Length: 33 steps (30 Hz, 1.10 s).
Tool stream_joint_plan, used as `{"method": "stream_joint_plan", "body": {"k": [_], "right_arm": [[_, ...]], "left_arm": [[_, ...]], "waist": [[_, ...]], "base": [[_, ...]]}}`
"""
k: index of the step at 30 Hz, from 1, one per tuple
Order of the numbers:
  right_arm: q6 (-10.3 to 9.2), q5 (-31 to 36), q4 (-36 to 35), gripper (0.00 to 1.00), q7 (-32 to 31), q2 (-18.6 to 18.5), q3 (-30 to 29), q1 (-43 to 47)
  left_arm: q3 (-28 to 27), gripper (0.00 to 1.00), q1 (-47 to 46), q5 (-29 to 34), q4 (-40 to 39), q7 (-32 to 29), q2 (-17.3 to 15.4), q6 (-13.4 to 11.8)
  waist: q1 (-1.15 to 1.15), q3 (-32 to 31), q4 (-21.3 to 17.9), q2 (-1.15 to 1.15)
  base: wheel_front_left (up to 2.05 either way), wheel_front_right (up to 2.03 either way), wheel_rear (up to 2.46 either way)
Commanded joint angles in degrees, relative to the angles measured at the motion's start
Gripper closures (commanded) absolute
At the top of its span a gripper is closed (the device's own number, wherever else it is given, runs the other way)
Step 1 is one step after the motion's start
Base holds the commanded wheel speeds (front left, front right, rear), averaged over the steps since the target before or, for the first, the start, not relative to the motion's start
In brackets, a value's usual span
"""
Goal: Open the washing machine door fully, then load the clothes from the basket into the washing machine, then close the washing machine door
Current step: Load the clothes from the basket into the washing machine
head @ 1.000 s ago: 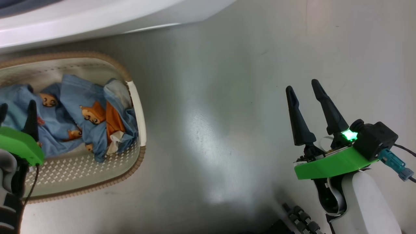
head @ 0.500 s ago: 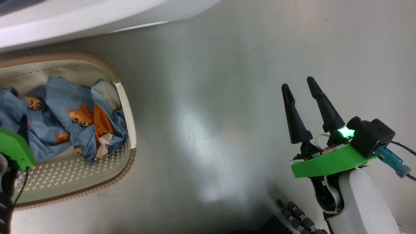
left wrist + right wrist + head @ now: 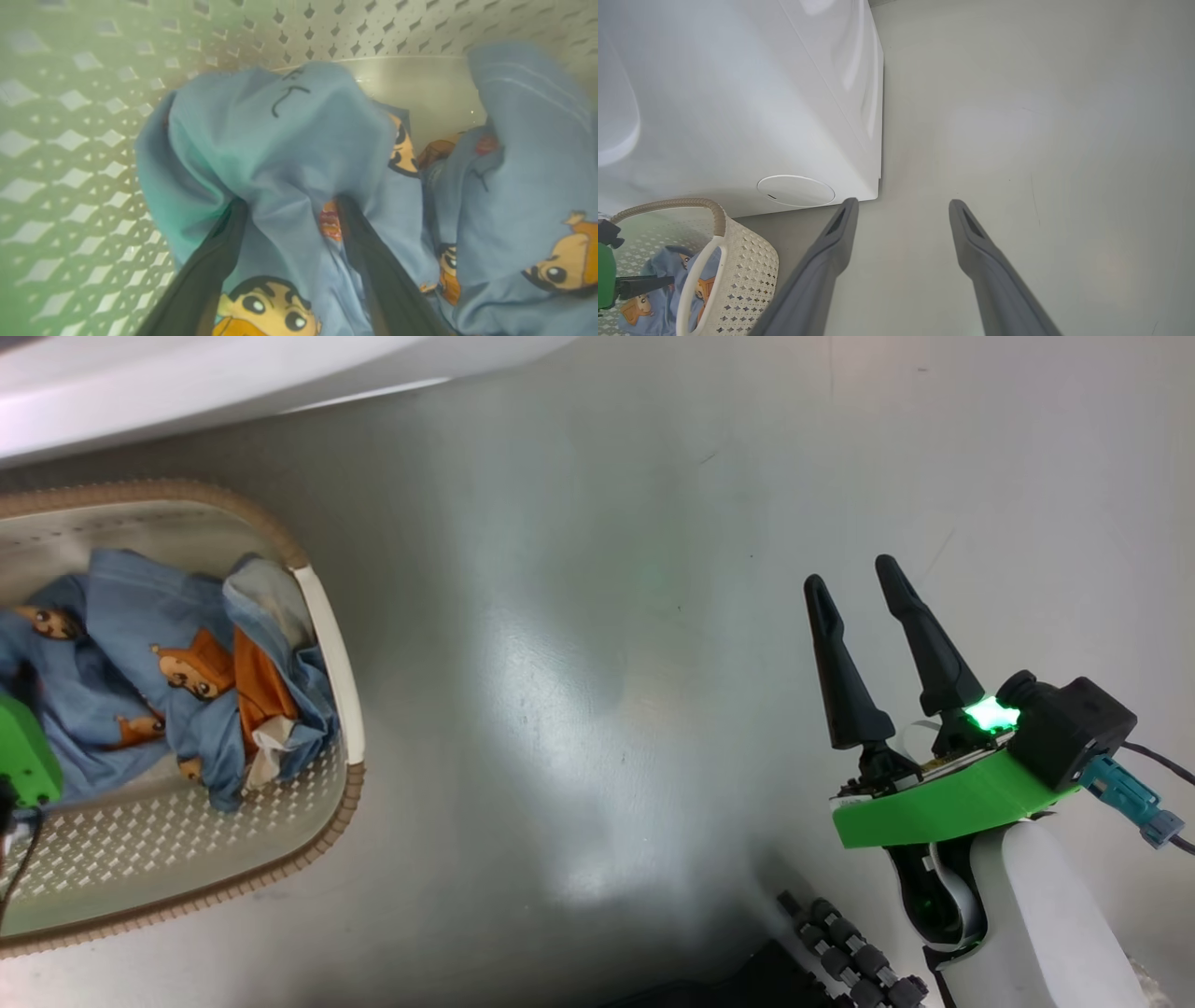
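**Left gripper** (image 3: 289, 200): down inside the basket (image 3: 329, 644). Both dark fingers (image 3: 205, 270) are spread wide and pressed into the clothes (image 3: 280, 130). A ridge of blue cloth rises between the fingers, but they are not closed on it and nothing is gripped.

**Clothes**: light blue cloth printed with orange-brown cartoon figures. They lie crumpled in a heap on the basket's bottom, toward the side nearer the washing machine (image 3: 738, 93). The nearer part of the basket's bottom is bare.

**Basket**: cream, with perforated walls, a brown woven-look rim and a white side handle. It stands on the floor (image 3: 607, 663) at the robot's left, just in front of the machine.

**Right gripper** (image 3: 850, 571): at the robot's right, well apart from the basket and above bare floor. Its fingers are parted wide and it is empty.

**Washing machine**: white. Its lower front is in sight, with a round cap (image 3: 795, 190) low down, just behind the basket's rim.

**Floor**: smooth, pale grey and glossy. It has a few fine scratches and a bright patch of glare between the basket and the right gripper.
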<state>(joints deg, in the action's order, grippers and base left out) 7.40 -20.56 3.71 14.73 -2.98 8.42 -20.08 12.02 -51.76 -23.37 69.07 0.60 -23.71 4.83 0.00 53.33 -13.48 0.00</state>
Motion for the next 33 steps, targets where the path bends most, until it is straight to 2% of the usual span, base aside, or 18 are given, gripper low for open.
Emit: {"method": "stream_joint_plan", "body": {"k": [1,9,18,26,33], "right_arm": [[0.09,-0.4,-1.1,0.00,0.3,0.1,1.3,2.3],[0.09,-0.2,-0.4,0.00,0.3,0.1,0.4,1.8],[0.09,2.0,0.5,0.00,0.3,0.1,-1.5,2.7],[0.09,4.1,2.0,0.00,0.3,0.1,-2.3,4.4],[0.09,5.6,3.4,0.00,0.3,0.1,-3.0,6.1]], "left_arm": [[-1.1,1.00,0.4,-0.4,0.0,1.0,-3.0,0.4],[-0.2,1.00,1.7,-2.1,-0.3,5.0,-1.2,2.2],[1.5,1.00,6.4,-4.3,-2.8,11.2,1.2,2.6],[2.4,1.00,13.5,-7.8,-11.4,14.3,2.2,2.6],[-3.7,1.00,22.0,-7.1,-26.0,14.4,3.5,2.1]], "waist": [[0.00,0.2,-0.2,0.00],[0.00,-3.7,0.2,0.00],[0.00,-10.5,2.2,0.00],[0.00,-17.8,5.0,0.00],[0.00,-24.4,7.3,0.00]], "base": [[0.00,0.00,0.00],[0.00,0.00,0.00],[0.00,0.00,0.00],[0.00,0.00,0.00],[0.00,0.00,0.00]]}}
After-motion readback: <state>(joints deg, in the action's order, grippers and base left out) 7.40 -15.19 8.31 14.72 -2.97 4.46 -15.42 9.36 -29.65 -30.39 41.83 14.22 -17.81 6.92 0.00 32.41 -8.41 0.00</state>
